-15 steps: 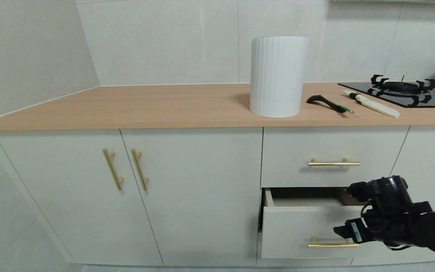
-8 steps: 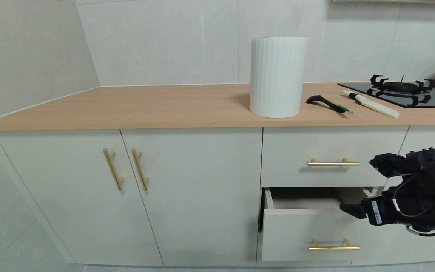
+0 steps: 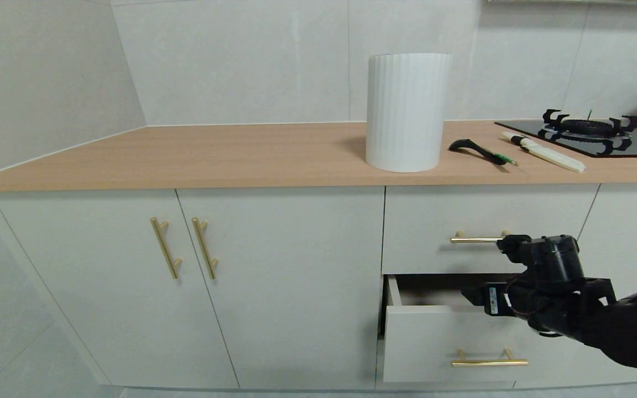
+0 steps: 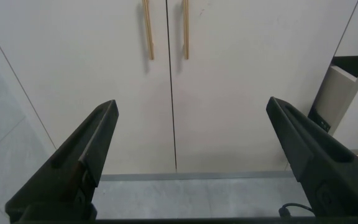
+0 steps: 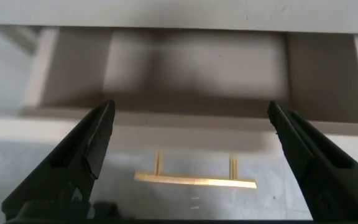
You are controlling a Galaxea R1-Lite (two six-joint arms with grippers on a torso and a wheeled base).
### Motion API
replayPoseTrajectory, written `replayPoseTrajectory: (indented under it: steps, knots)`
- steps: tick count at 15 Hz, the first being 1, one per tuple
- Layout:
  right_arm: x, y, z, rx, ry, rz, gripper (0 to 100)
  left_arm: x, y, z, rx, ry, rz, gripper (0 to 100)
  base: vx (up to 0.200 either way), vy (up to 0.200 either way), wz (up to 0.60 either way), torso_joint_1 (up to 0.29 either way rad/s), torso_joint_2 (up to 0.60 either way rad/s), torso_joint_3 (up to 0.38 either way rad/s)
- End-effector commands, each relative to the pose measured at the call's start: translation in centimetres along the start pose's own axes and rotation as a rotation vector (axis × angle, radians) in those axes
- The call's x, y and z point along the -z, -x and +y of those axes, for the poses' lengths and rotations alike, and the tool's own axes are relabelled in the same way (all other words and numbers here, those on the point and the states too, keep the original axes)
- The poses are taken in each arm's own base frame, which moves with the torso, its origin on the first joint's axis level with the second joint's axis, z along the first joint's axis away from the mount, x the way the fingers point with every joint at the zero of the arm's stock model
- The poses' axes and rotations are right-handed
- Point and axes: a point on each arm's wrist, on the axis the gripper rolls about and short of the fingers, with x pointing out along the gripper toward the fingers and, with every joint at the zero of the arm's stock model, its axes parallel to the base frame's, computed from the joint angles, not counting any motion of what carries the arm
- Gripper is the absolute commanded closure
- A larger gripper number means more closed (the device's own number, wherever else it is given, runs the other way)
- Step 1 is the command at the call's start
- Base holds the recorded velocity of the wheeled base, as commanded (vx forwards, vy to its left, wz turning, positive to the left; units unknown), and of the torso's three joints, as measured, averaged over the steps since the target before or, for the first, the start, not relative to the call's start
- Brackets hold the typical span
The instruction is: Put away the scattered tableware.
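Observation:
On the wooden countertop (image 3: 213, 155) lie a black spoon with a green tip (image 3: 476, 149) and a white knife (image 3: 545, 152), to the right of a tall white ribbed holder (image 3: 405, 110). Below them the lower drawer (image 3: 434, 337) stands partly pulled out; its inside (image 5: 197, 62) looks bare. My right gripper (image 3: 490, 271) hovers open just above the drawer's opening, and in its wrist view the right gripper (image 5: 191, 118) looks down into the drawer, above the gold handle (image 5: 194, 180). My left gripper (image 4: 191, 124) is open and holds nothing, low in front of the cabinet doors (image 4: 169, 74).
A black gas hob (image 3: 589, 132) sits at the counter's right end. The upper drawer (image 3: 490, 221) is closed, with a gold handle. The double cabinet doors (image 3: 186, 276) on the left are closed. Tiled walls enclose the counter at the back and left.
My right gripper left the lower drawer's handle, rose to the right, then came back left over the drawer's opening. The drawer stays partly pulled out.

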Motion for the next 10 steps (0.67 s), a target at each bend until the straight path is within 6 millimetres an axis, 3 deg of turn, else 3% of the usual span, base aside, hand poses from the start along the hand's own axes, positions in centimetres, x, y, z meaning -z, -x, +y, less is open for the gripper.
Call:
replayPoseTrajectory:
  steps: [1, 4, 10]
  knots:
    - [2.38, -2.22, 0.46, 0.038, 0.024, 0.052, 0, 0.0, 0.0, 0.0, -0.001, 0.0, 0.0, 0, 0.0, 0.0, 0.0, 0.0, 0.0, 0.0]
    - [2.64, -3.08, 0.54, 0.062, 0.018, 0.016, 0, 0.0, 0.0, 0.0, -0.001, 0.0, 0.0, 0, 0.0, 0.0, 0.0, 0.0, 0.0, 0.0]
    - [2.84, -2.54, 0.37, 0.064, 0.028, 0.025, 0, 0.0, 0.0, 0.0, -0.001, 0.0, 0.0, 0, 0.0, 0.0, 0.0, 0.0, 0.0, 0.0]
